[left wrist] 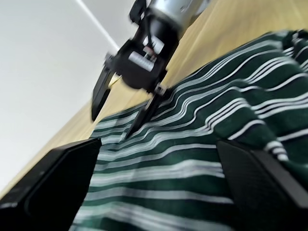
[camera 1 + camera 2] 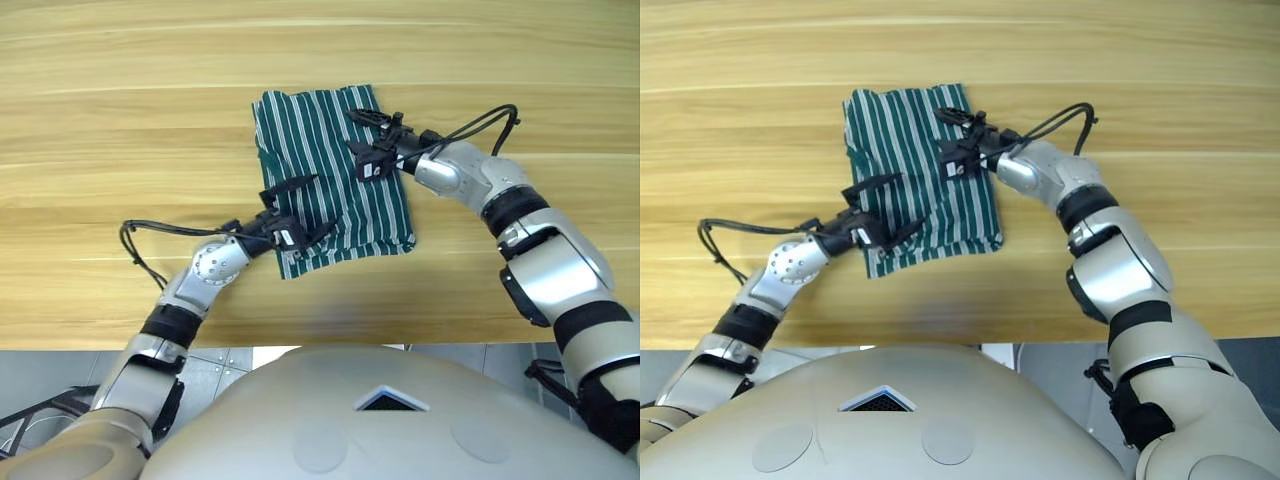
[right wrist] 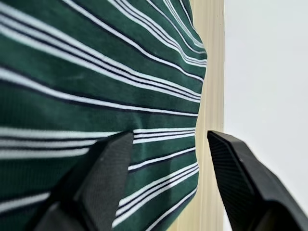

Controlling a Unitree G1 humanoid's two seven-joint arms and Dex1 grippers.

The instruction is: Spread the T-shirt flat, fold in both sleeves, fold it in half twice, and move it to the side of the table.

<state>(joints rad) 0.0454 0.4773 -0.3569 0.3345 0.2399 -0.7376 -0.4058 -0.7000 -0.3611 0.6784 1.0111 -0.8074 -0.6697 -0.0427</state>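
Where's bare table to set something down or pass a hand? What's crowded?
Free: table left of the T-shirt, the far strip behind it, and the right side past the right arm. Crowded: over the T-shirt, where left gripper and right gripper sit open, and the near edge, crossed by both arms.

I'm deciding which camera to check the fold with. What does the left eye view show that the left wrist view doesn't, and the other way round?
Left eye view alone: the T-shirt's whole folded rectangle on the wooden table, with the left tool over its near left corner. Left wrist view alone: close detail of the cloth rippling between the left tool's spread fingers, and a pale background beyond the table's edge. Both: the green striped T-shirt and the right tool, open, over its far right part.
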